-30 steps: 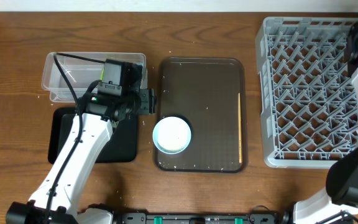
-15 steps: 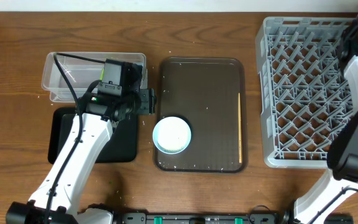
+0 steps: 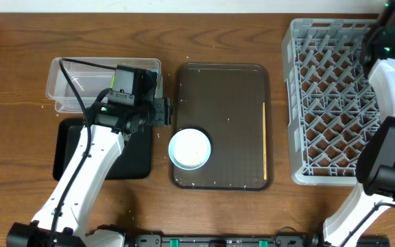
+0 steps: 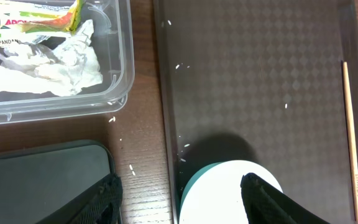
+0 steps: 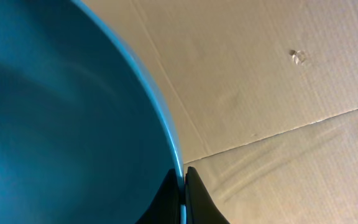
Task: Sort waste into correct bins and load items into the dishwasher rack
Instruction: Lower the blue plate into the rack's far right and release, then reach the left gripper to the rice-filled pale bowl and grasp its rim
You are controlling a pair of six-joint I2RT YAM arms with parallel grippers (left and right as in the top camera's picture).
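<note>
Left gripper (image 4: pixel 180 182): jaws apart, gripping nothing, hovering at centre-left of overhead view, over the gap between the bins and the flat brown serving tray (image 3: pixel 225 96).

Right gripper (image 5: pixel 181 175): clamped together on the thin rim of the large dark blue bowl (image 5: pixel 61 112). Bowl fills left half of right wrist view, with beige corrugated cardboard (image 5: pixel 278 93) behind it. Right arm (image 3: pixel 389 48) at upper right corner of overhead view, above the far right edge of the large square light-grey plastic lattice rack (image 3: pixel 328 103). Bowl itself not visible from overhead.

Clear plastic rectangular tub (image 4: pixel 126 68): upper left of left wrist view. Holds the yellow-green crinkled snack wrapper (image 4: pixel 36 18) and crumpled white paper scraps (image 4: pixel 61 62), touching each other.

Shallow black rectangular tray (image 3: pixel 136 158): just below the tub in overhead view, partly under the left arm.

White round bowl (image 3: pixel 190 148): lower left of brown tray, mint-green edge showing at its left side. Cannot tell whether that is a second bowl beneath.

Thin wooden chopstick (image 3: pixel 264 140): lying lengthwise along right edge of brown tray, well apart from the bowl.

Tiny white rice-like grains (image 4: pixel 180 66): a few scattered on brown tray and on the wooden table (image 3: pixel 19 41) between tub and black tray.
</note>
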